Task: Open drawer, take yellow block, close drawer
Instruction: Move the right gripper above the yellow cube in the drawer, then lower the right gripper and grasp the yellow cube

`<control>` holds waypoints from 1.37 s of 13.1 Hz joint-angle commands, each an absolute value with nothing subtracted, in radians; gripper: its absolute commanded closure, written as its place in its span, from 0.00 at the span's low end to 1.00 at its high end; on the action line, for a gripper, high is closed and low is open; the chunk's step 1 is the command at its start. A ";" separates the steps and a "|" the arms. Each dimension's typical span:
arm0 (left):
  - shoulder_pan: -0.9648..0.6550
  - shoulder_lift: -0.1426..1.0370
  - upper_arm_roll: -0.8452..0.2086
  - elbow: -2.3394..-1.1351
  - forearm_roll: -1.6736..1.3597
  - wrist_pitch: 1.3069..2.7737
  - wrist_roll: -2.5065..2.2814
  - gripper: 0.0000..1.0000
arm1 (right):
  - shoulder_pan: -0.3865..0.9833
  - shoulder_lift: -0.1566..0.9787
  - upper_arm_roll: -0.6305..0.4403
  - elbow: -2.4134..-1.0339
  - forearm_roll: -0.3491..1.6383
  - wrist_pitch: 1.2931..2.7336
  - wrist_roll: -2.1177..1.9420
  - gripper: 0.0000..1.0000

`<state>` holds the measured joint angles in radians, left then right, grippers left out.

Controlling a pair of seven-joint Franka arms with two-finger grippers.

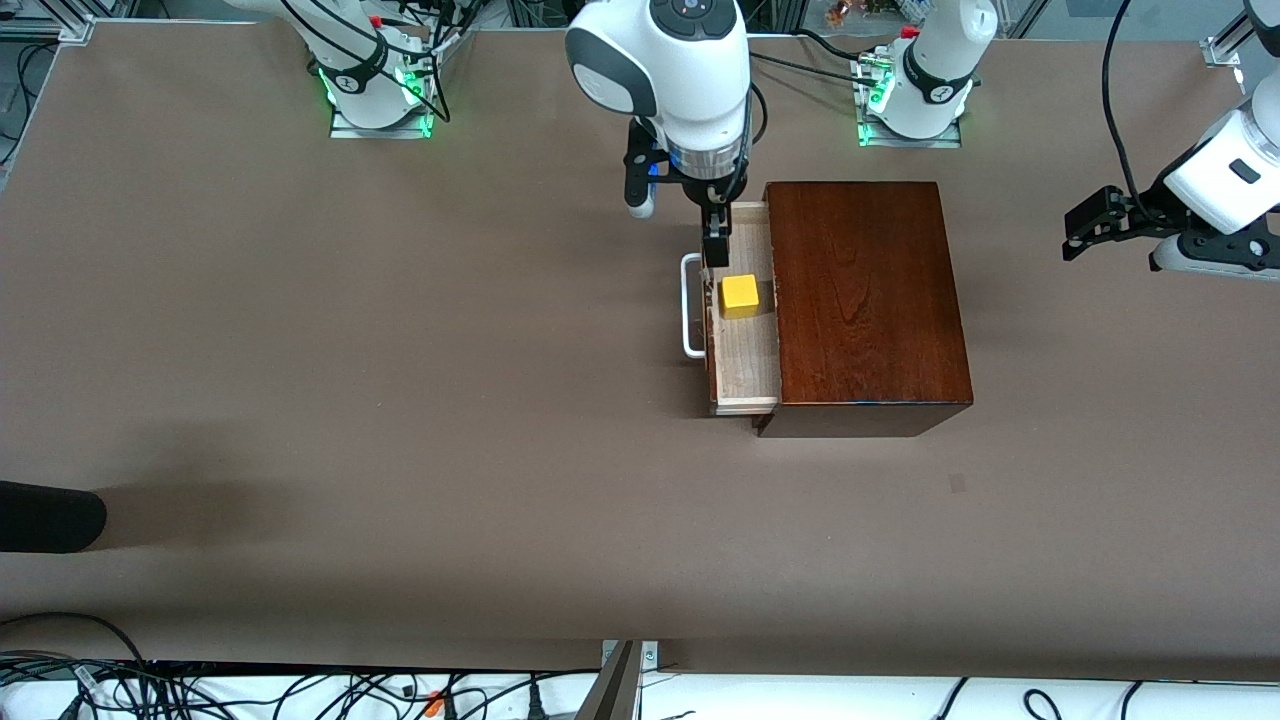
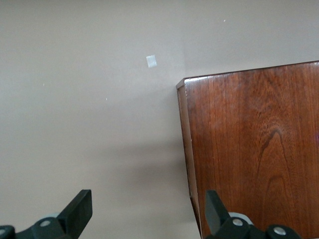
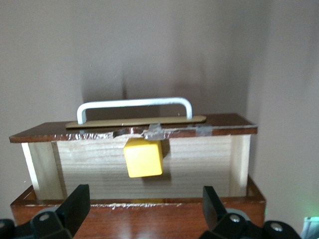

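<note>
The drawer [image 1: 745, 360] stands pulled out of the dark mahogany box [image 1: 865, 300] toward the right arm's end, its white handle [image 1: 690, 305] outermost. The yellow block [image 1: 740, 295] sits on the pale tray floor. My right gripper [image 1: 712, 228] is open and empty, hanging over the drawer's end nearest the robot bases, just beside the block. In the right wrist view the block [image 3: 143, 157] lies in the drawer [image 3: 199, 164] under the handle [image 3: 134, 103], past my open gripper [image 3: 144, 196]. My left gripper [image 1: 1100, 225] waits open over the table past the box; it also shows in the left wrist view [image 2: 147, 199].
A black object [image 1: 50, 515] juts in at the table edge at the right arm's end. A small patch [image 1: 957, 483] marks the table nearer the camera than the box, also seen in the left wrist view [image 2: 151, 61]. Cables [image 1: 300, 690] run along the near edge.
</note>
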<state>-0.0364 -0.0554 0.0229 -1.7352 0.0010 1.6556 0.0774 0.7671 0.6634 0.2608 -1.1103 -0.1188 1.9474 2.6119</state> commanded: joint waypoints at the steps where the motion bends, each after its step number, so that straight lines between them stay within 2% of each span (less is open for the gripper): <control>1: -0.023 -0.026 0.008 -1.684 0.020 1.615 0.044 0.00 | 0.808 0.719 0.236 -1.065 -0.165 1.997 2.649 0.00; 7: -0.023 -0.025 0.008 -1.681 0.017 1.615 0.044 0.00 | 0.830 0.816 0.233 -1.068 -0.213 2.065 2.646 0.00; 18: -0.025 -0.025 0.008 -1.681 0.017 1.615 0.054 0.00 | 0.830 0.891 0.232 -1.069 -0.235 2.135 2.645 0.00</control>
